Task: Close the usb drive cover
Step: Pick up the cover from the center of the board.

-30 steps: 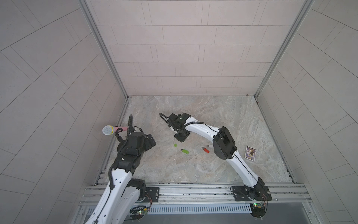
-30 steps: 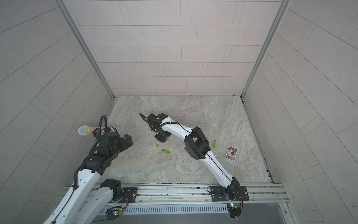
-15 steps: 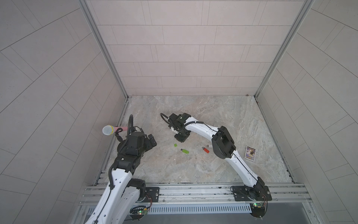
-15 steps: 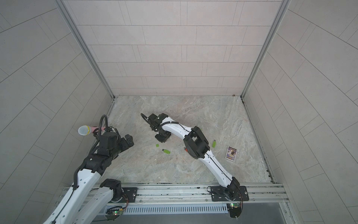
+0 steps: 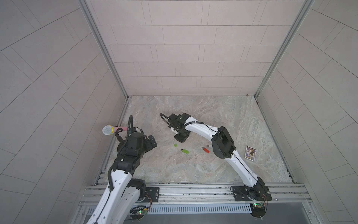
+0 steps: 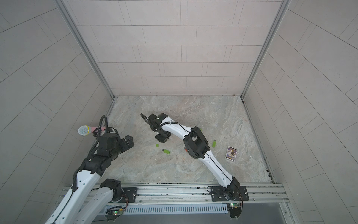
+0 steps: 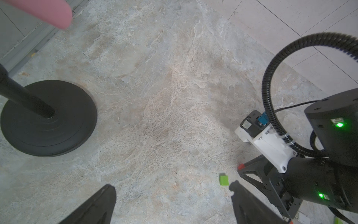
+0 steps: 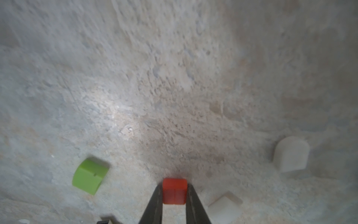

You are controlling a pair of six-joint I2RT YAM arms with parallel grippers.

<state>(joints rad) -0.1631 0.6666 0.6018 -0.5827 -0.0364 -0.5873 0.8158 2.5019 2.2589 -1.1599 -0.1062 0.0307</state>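
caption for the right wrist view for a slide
Close-up: right tool shut on a red usb cap, green cap and two white caps nearby on the stone tabletop

Counted in view: two robot arms [image 5: 199, 130] [image 5: 120, 180], two green USB drives [image 6: 166, 151] [image 6: 213, 144], one red USB drive [image 5: 206, 150], one green cap [image 5: 175, 145], one red cap [image 8: 175, 191], two white caps [image 8: 291, 154] [image 8: 225, 208], one microphone [image 5: 108, 130] on one black stand [image 7: 48, 118], and one small printed card [image 5: 250, 153].

White arms [image 5: 199, 129], black joints [image 5: 222, 144], ribbed cables [image 7: 266, 97]
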